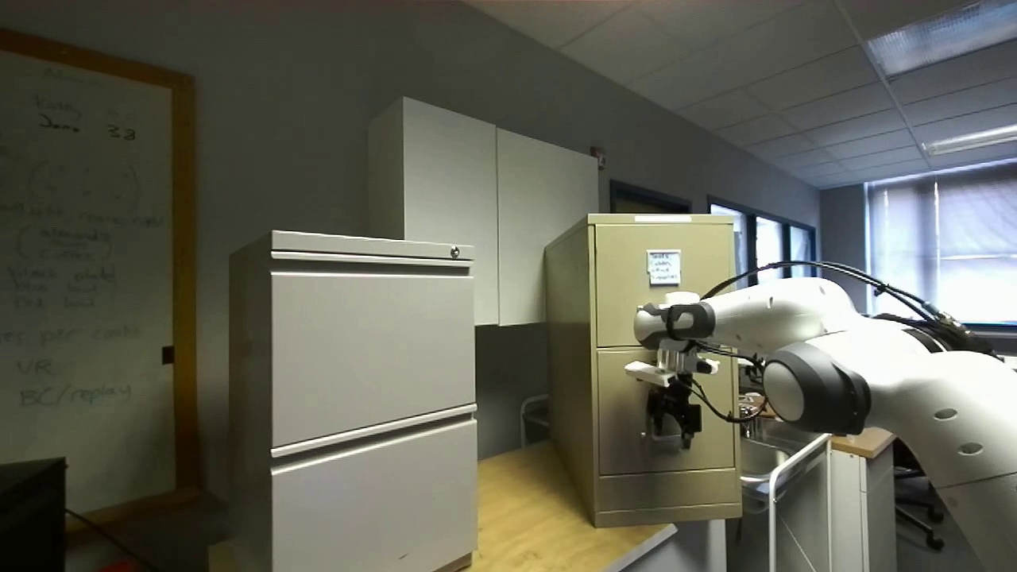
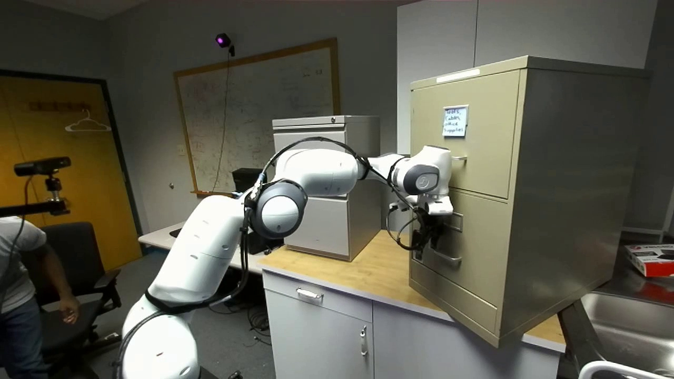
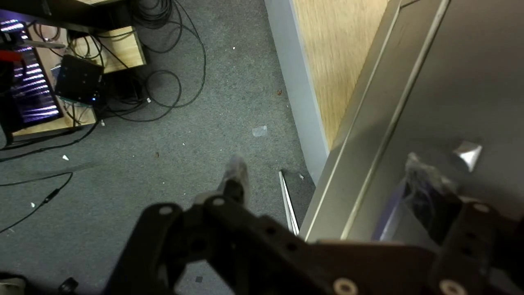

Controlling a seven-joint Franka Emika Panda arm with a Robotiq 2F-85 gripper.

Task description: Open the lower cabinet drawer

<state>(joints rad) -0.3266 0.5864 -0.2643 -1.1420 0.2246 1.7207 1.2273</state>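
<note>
The lower drawer (image 2: pixel 482 258) sits closed in the tan filing cabinet (image 2: pixel 571 184), its front level with the upper drawer (image 2: pixel 489 163); in both exterior views the wrist and the gripper (image 1: pixel 672 435) cover part of it. Its handle (image 2: pixel 447 258) is hard to make out at the end nearest the gripper, and in the wrist view only a bright bit of it shows, beside blurred fingers. The drawer's front lies right behind the gripper, which hangs pointing down at the filing cabinet's face. The fingers stand wide apart and grip nothing: one finger (image 3: pixel 430 184) is just beside the handle, though I cannot tell whether it touches, and the other finger (image 3: pixel 235 176) is out over the floor (image 3: pixel 204 135), farther from the filing cabinet. The white arm (image 2: pixel 326 173) stretches to the filing cabinet's front. Under the filing cabinet is a wooden counter (image 2: pixel 363 268), past whose edge its base juts; beside it stands a light-grey cabinet (image 1: pixel 373 357), and on its opposite side a sink (image 2: pixel 626 321), partly cut off. Well apart from it, a person (image 2: pixel 26 263) shows without the head, cut off at the view's edge
</note>
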